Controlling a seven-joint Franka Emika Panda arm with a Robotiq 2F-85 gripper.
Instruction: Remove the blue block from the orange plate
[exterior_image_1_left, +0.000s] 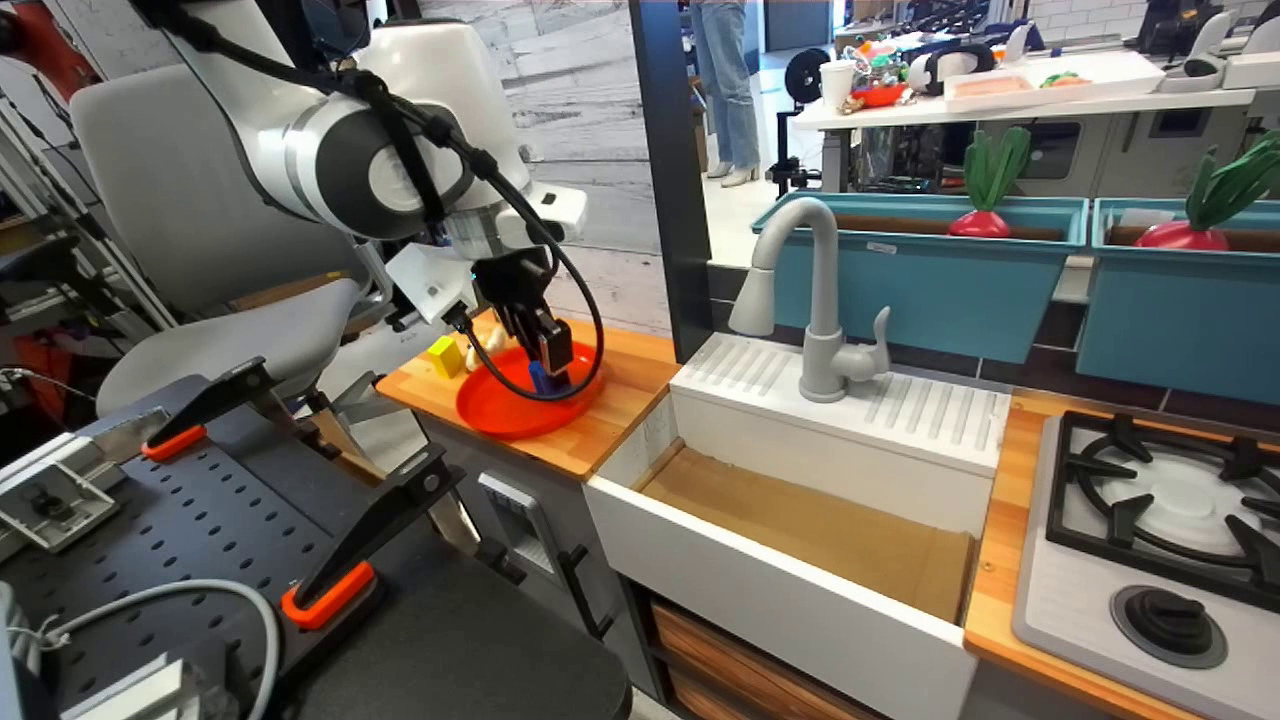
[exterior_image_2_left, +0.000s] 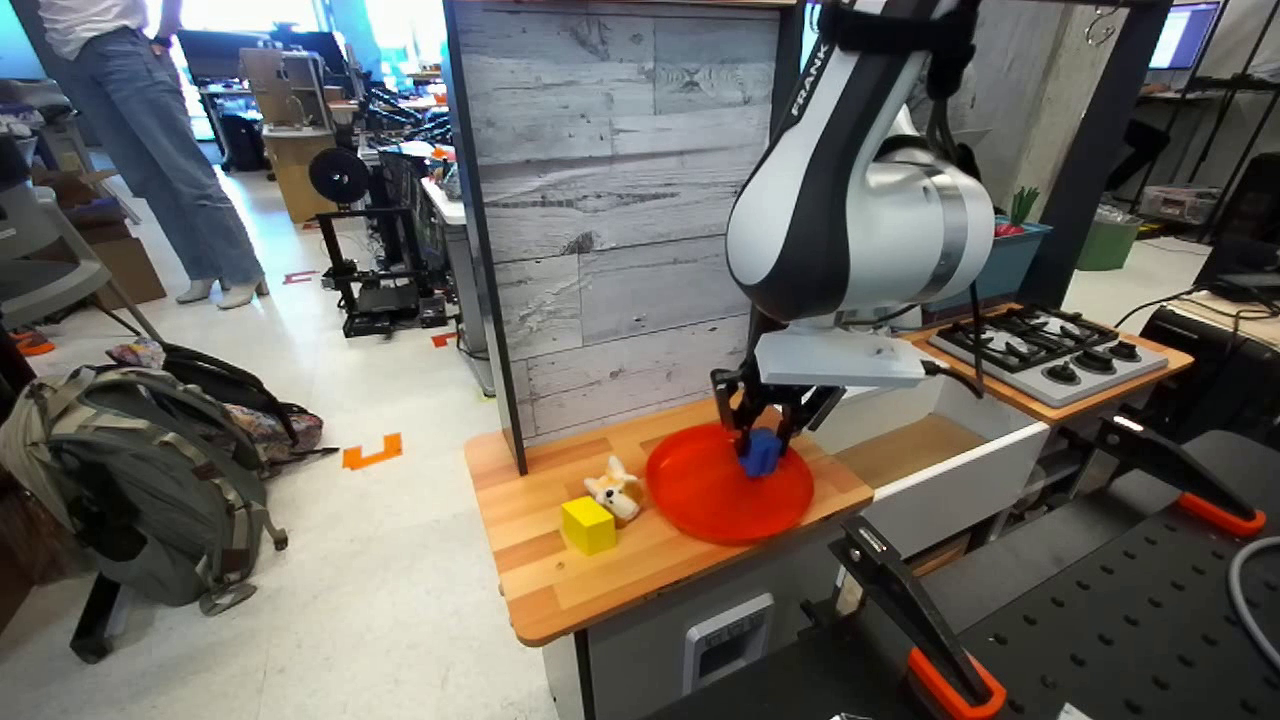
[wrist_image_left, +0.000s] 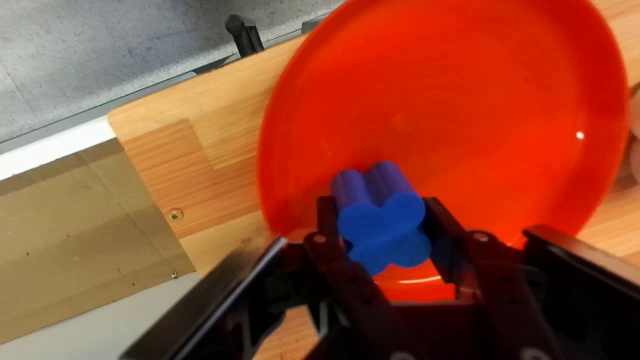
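I've got the gripper (wrist_image_left: 381, 211) clamped on the block (wrist_image_left: 381, 222), squeezing both sides, presumably so it won't slip on a lift clear of the plate (wrist_image_left: 445, 112).

A grey faucet (exterior_image_1_left: 822, 300) stands on the back ledge of the white sink (exterior_image_1_left: 780, 600), with two teal planters (exterior_image_1_left: 950, 290) farther behind it. A stove (exterior_image_2_left: 1050, 352) sits to one side of the sink; on the wooden countertop (exterior_image_2_left: 530, 500) at the sink's opposite side, a yellow block (exterior_image_2_left: 589, 526) and a plush dog (exterior_image_2_left: 615, 493) sit well apart from it.
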